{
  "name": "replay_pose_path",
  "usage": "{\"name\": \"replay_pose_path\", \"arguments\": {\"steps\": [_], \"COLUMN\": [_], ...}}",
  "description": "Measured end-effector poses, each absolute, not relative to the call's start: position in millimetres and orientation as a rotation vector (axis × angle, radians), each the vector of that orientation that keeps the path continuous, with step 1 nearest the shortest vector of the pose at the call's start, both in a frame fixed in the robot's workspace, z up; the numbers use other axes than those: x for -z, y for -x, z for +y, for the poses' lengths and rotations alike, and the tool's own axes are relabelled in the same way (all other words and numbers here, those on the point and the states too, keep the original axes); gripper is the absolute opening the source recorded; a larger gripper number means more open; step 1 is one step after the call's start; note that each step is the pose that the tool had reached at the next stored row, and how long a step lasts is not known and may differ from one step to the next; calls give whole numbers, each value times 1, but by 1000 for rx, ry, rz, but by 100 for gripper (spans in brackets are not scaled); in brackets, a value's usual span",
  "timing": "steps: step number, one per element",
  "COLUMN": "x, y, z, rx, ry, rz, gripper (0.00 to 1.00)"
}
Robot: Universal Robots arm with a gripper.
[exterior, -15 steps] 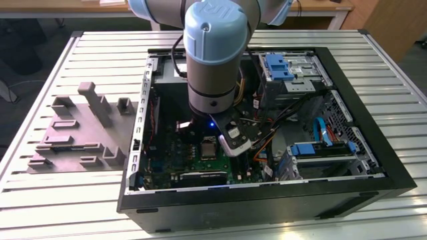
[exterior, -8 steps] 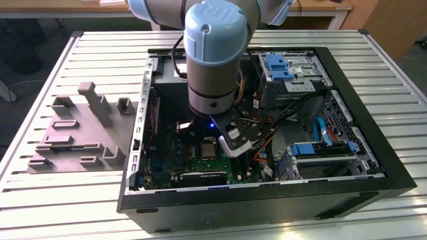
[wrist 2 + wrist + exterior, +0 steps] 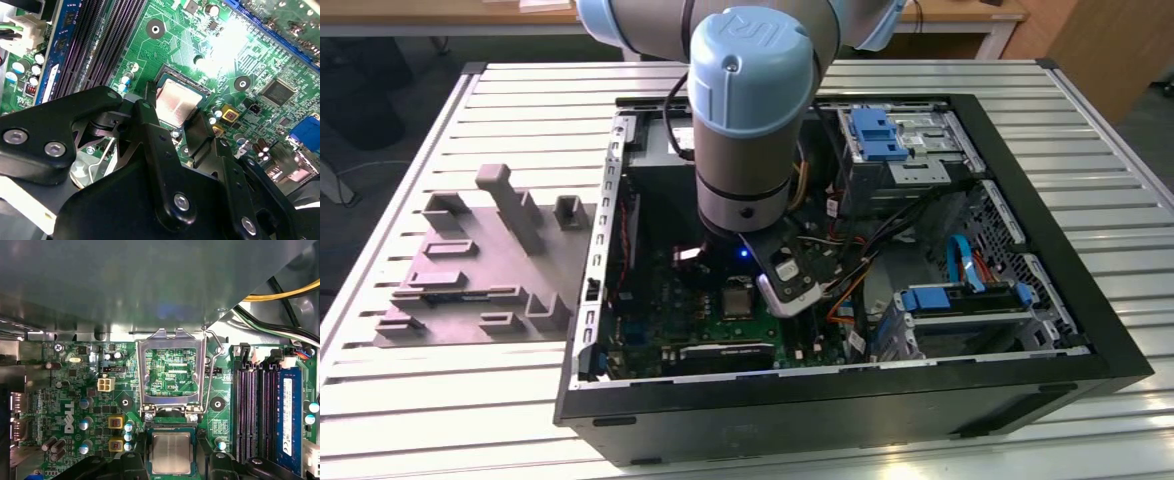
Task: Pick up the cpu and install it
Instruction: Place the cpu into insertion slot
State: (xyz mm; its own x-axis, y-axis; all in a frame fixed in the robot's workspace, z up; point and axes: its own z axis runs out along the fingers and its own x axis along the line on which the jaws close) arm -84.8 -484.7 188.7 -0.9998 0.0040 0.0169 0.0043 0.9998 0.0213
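The arm (image 3: 744,120) reaches down into an open case (image 3: 854,415) that lies on a slatted table (image 3: 520,90); a grey tray (image 3: 467,270) sits on the table at the exterior view's left, just beside the case. The gripper (image 3: 172,466) hangs low over the green board (image 3: 75,390), right at the socket (image 3: 172,429).

The cpu (image 3: 171,452) is held between the fingertips just over the socket, silver top up, with the socket's dark rim showing around it; in both wrist views the black fingers (image 3: 150,117) stand one to each side of it. The claw is spread only as wide as the chip, and has hold of it.

The silver frame (image 3: 172,370) is swung up off the socket, its hinge end just beside the cpu; the board shows through its window; the wire lever (image 3: 218,346) stands raised along one side of it. Black slots (image 3: 250,410) run beside the socket; a blue stick (image 3: 290,415) sits just past them; yellow and black cables (image 3: 280,295) cross above the slots' end.
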Motion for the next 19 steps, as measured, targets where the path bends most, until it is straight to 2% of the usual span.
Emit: {"name": "replay_pose_path", "arguments": {"steps": [17, 18, 19], "x": [-188, -188, -187], "y": [85, 85, 85], "z": [-485, -484, -484], "rx": [35, 35, 35], "ry": [6, 7, 6], "rz": [-3125, -3125, -3126], "gripper": [47, 48, 54]}}
